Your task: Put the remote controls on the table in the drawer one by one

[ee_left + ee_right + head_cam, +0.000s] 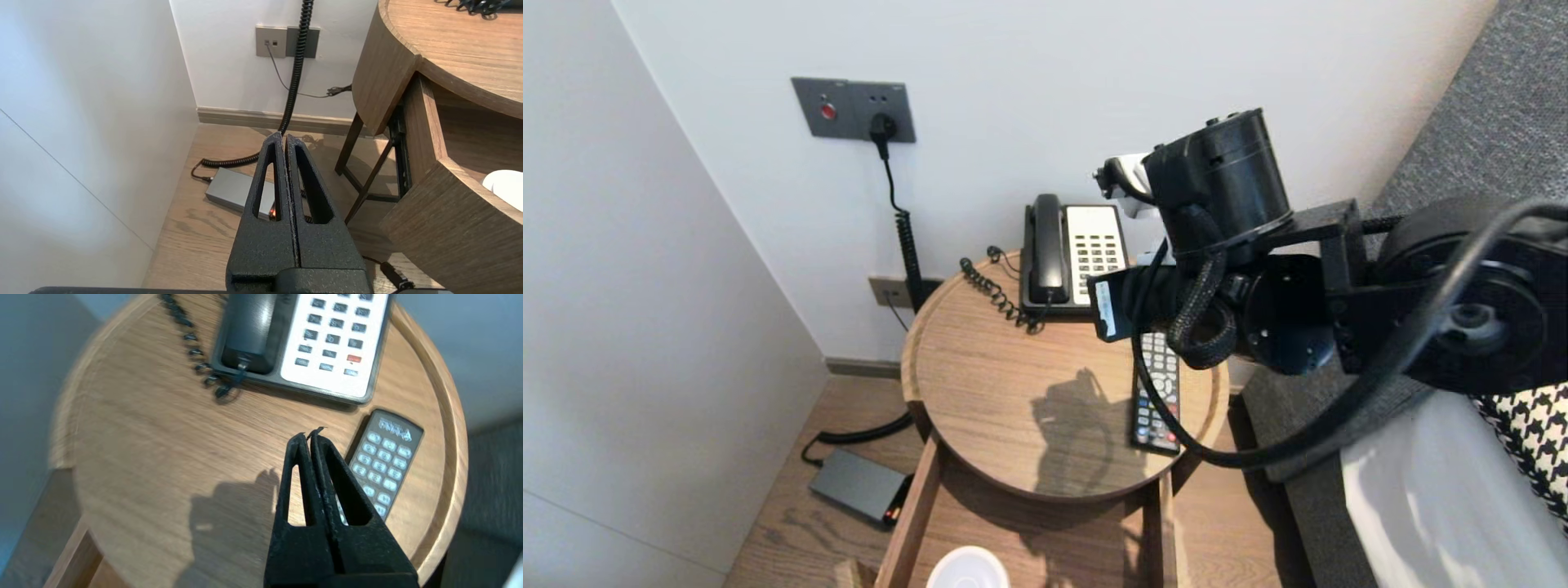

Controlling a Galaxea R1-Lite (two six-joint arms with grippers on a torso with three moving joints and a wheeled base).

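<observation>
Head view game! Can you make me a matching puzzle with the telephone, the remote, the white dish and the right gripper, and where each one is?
Things:
1. telephone
2. remote control
3. white dish
4. right gripper

Places:
A. in the open drawer
B. shut, over the round table
C. lying flat by the table's right edge
D. at the table's back edge

Pairs: 1-D, 2-C, 3-A, 4-B.

The left gripper is shut, out of the head view.
</observation>
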